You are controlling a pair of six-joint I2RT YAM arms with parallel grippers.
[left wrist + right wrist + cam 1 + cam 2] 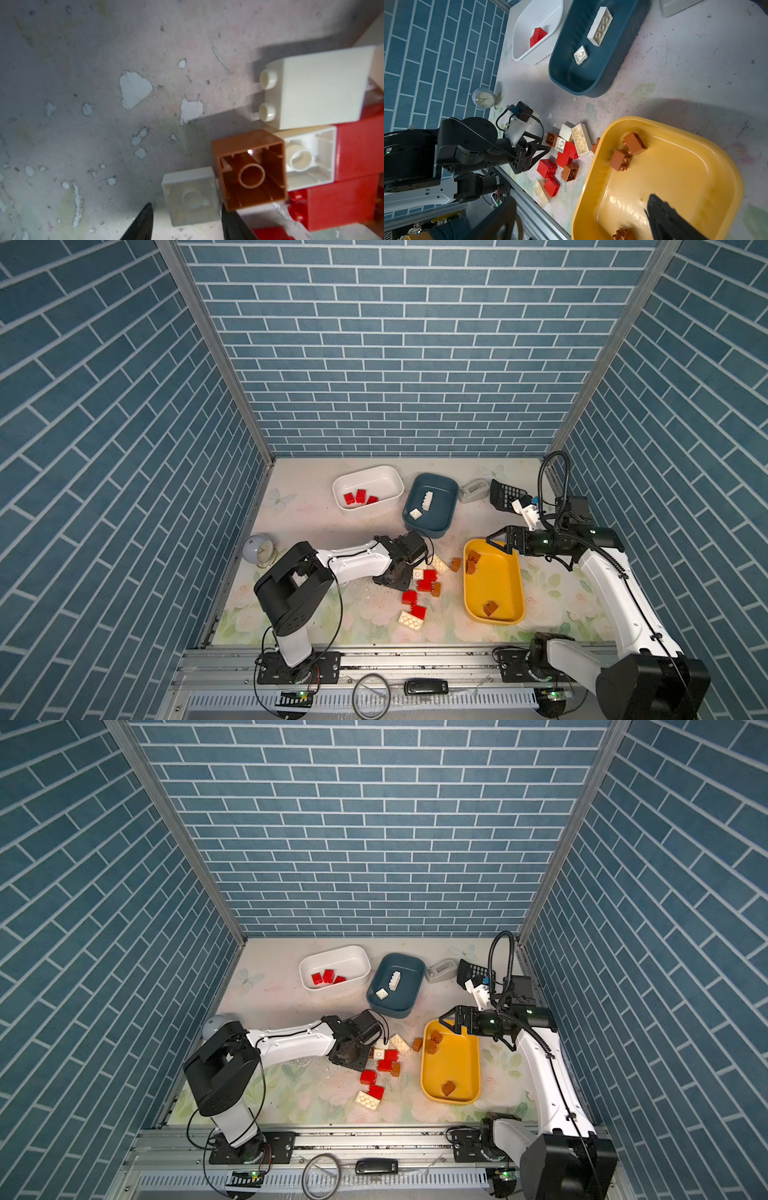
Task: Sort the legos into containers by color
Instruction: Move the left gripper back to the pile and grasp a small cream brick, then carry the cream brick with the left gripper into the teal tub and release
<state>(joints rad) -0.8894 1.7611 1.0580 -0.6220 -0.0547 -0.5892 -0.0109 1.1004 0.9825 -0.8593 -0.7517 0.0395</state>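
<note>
My left gripper [188, 218] is down at the loose legos, open, its fingers either side of a small white square brick [191, 199] that lies underside up. One finger touches the brick and the other stands just off it. A brown brick [251, 168] and more white and red ones crowd beside it. In both top views this gripper [405, 574] is at the left edge of the pile [424, 585]. My right gripper [496, 545] hovers open and holds nothing over the far end of the yellow tub [494, 585], which holds brown bricks [473, 562]. The white tub [365, 470] holds red bricks [359, 497]. The teal tub [428, 531] holds white bricks [427, 499].
A cream oblong brick [410, 620] and a red one [417, 611] lie nearest the front, and a brown brick [456, 564] lies by the yellow tub. A small clock [259, 549] stands at the left wall. A grey tape dispenser [473, 489] and a black calculator [505, 493] are at the back right.
</note>
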